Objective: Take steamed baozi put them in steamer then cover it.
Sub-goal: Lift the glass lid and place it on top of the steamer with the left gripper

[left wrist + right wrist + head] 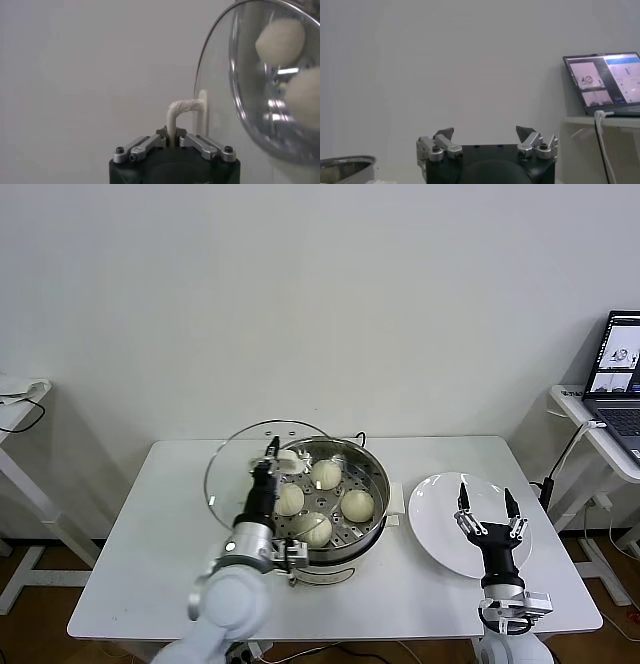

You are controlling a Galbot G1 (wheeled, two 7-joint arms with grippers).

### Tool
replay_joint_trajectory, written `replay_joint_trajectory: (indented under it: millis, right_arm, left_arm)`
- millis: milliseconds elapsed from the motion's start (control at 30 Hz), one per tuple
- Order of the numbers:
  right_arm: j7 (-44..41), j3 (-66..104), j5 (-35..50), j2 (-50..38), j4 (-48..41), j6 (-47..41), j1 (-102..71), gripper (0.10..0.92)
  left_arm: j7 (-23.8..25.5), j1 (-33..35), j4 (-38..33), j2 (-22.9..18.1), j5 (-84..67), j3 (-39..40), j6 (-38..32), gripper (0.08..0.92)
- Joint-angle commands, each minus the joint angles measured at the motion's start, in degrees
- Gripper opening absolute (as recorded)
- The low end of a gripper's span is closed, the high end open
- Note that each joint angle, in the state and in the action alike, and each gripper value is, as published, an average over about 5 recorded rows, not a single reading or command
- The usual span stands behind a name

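Four baozi (318, 502) loaded in steamer (372, 474). Cover (235, 459) tilted at left rim, handle clenched by left gripper (173, 134); seating outstanding. Right gripper (487, 506) idle over plate (432, 529), fingers released.

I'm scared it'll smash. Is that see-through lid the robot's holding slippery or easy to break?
Probably breakable: the cover looks like clear glass with a metal rim. It likely stays stiff, keeping its round shape while held on edge. Slipping seems unlikely, since the left end effector is shut on its white handle, not the smooth glass.
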Motion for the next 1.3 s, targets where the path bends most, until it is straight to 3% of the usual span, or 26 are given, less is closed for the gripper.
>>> replay_joint_trajectory:
  millis: [33, 600, 1300]
  right_arm:
    - [0.1, -0.3, -0.8, 0.5, -0.4, 0.0, 0.1, 0.823]
    - [0.3, -1.2, -2.5, 1.3, -0.9, 0.1, 0.1, 0.823]
    - [0.2, -1.7, -2.7, 1.0, -1.8, 0.1, 1.0, 0.823]
  left_arm:
    - [1.5, -4.8, 6.6, -6.9, 4.6, 8.6, 3.8, 0.190]
    - [0.7, -5.3, 11.8, -10.8, 6.9, 7.9, 3.2, 0.190]
    - [-0.6, -3.8, 12.7, -11.4, 7.1, 7.1, 4.0, 0.190]
